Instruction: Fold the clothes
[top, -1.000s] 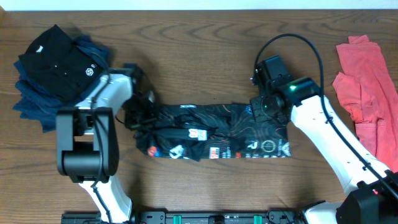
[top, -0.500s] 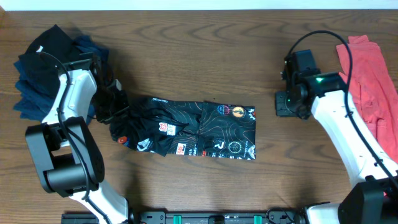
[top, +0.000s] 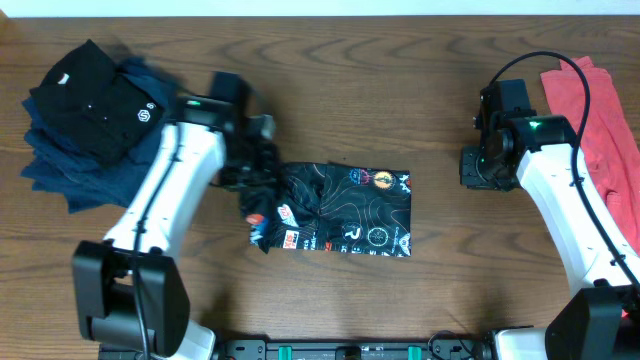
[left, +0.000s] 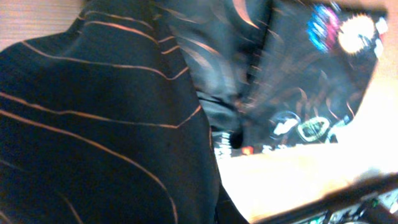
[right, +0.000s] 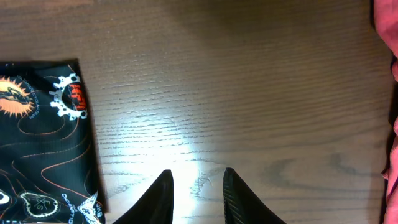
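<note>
The black jersey (top: 350, 210) with thin contour lines and sponsor patches lies as a folded band mid-table. Its left end is bunched up and lifted. My left gripper (top: 256, 168) is at that bunched end and is shut on the jersey. In the left wrist view the black cloth (left: 93, 124) fills most of the picture and hides the fingers. My right gripper (top: 470, 168) hovers over bare wood to the right of the jersey, apart from it. In the right wrist view the gripper (right: 198, 177) is open with nothing between its fingers, and the jersey's right edge (right: 43, 137) lies to the left.
A pile of dark folded clothes (top: 85, 115) with a black polo on top sits at the back left. A coral-red shirt (top: 600, 140) lies at the right edge, also seen as the shirt's hem (right: 388, 37) in the right wrist view. Bare wood lies between jersey and red shirt.
My left gripper swung from beside the dark pile toward the right, carrying the jersey's left end over itself. The right gripper left the jersey, moved right, and its jaws narrowed slightly.
</note>
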